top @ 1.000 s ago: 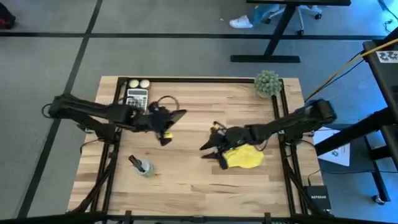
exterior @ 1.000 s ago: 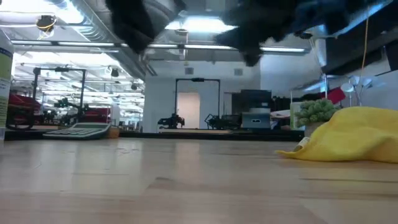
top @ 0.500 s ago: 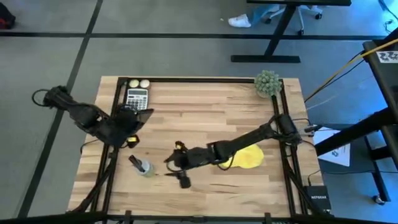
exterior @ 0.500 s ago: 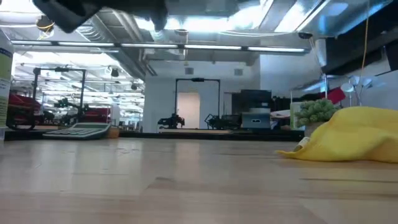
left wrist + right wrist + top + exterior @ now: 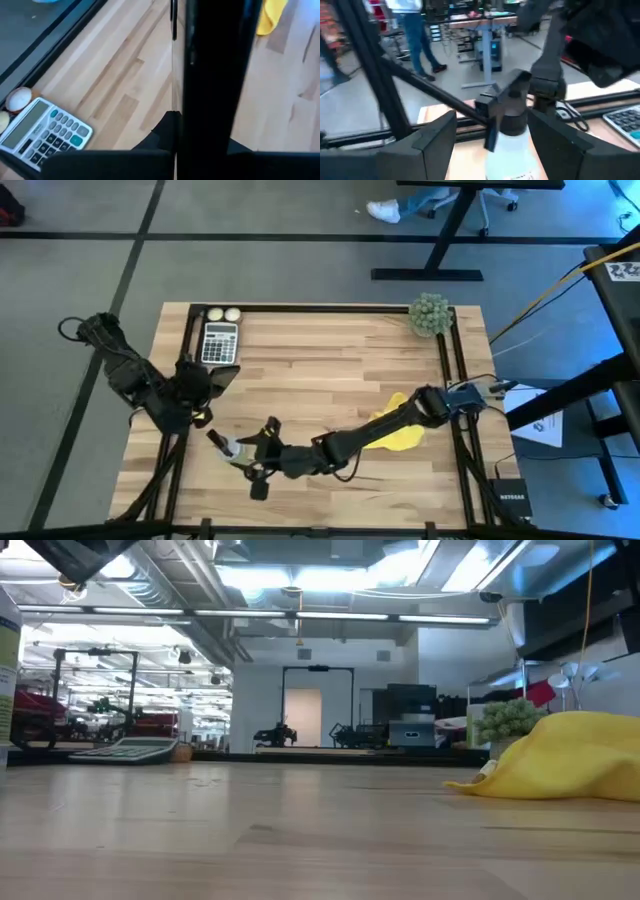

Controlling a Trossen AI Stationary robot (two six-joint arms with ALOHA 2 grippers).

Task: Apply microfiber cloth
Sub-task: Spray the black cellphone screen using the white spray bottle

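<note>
now right gripper (image 5: 252,463) straddles the spray bottle (image 5: 229,446), microfiber cloth (image 5: 397,434) apart.

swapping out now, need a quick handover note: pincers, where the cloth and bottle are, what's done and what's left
Right pincer: open, stretched across to the table's front left, fingers either side of the spray bottle, not closed on it.
Left pincer: pulled back at the left edge near the calculator; open or shut cannot be told.
Microfiber cloth: lying bunched at the right side, not held.
Done: nothing on the cloth.
Left: pick up the cloth and apply it.
</note>
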